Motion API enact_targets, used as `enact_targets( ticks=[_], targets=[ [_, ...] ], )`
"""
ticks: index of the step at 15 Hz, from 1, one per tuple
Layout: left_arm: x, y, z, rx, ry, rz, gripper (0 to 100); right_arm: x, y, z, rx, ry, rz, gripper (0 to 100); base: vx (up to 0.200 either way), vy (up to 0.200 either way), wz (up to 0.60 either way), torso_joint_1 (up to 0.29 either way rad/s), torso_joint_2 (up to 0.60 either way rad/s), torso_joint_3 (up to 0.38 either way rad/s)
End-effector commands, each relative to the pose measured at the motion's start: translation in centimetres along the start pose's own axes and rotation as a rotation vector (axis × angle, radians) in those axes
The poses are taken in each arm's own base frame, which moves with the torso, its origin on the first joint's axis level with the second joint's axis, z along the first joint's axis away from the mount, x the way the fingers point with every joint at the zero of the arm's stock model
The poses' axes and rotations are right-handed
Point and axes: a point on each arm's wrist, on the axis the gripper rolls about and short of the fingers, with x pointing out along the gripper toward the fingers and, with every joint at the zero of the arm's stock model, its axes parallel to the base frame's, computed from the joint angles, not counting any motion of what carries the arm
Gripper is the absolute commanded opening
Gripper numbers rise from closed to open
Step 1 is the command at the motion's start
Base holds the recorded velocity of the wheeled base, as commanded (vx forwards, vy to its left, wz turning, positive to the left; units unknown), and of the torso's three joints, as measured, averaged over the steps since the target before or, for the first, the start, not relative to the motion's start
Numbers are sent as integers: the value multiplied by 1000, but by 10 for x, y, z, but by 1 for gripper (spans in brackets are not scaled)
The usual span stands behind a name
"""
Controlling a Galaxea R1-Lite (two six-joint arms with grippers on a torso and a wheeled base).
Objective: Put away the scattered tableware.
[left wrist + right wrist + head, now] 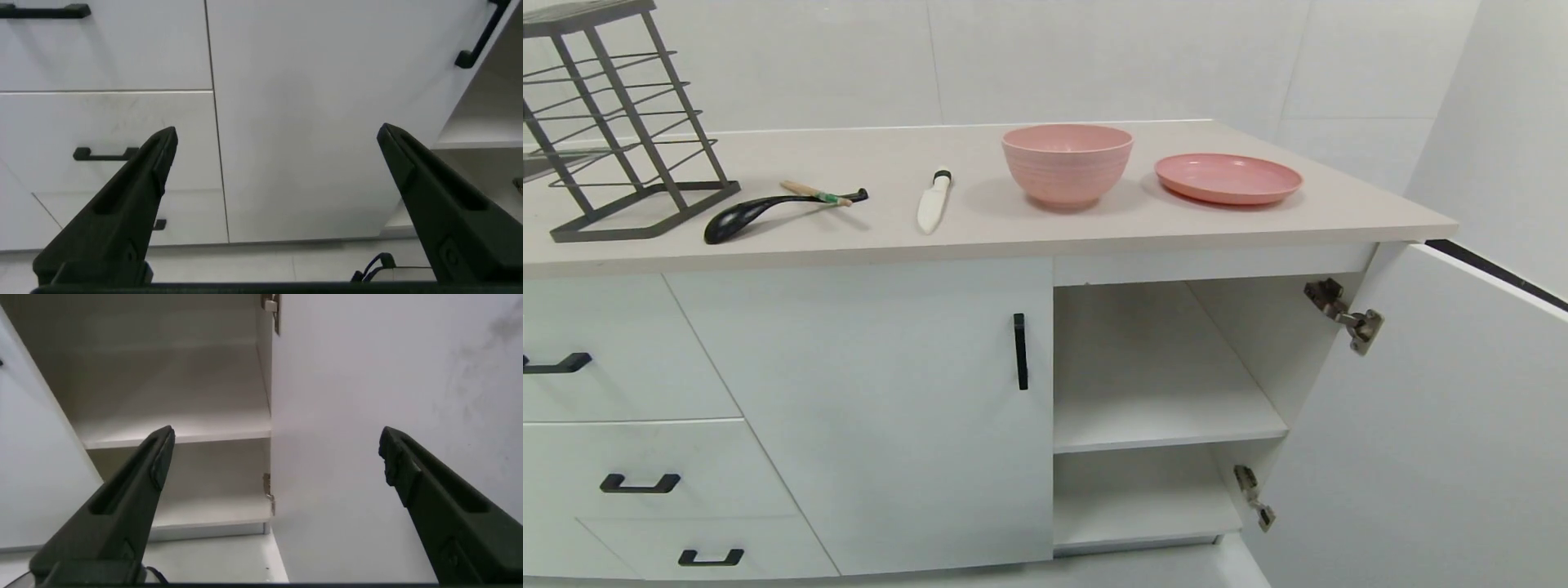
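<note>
Atop smooth countertop [1176, 220], ribbed pink bowl [1067, 163], shallow pink plate [1227, 177], left claw [278, 135] spread, right claw [278, 434] spread.

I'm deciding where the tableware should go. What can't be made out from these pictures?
Head view: contents behind the closed cabinet door and drawers, hidden by their fronts.
Head view: wire rack, cut off by the left and top edges.
Head view: back of the lower shelf, hidden by the upper shelf.
Head view: wooden stick across the black ladle, too small to identify.
</note>
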Motion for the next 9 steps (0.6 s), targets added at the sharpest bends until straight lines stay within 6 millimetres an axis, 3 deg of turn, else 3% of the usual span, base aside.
enact_targets(
  ticks=[1,5,9],
  targets=[
    [0,0,0,-1,2,1,100,0,0,0,0,1,0,100,0,0,0,178,-124,-27],
    [0,0,0,-1,2,1,100,0,0,0,0,2,0,100,0,0,0,246,-138,-154],
    [0,0,0,-1,2,1,100,0,0,0,0,2,0,100,0,0,0,200,-623,-199]
  ],
)
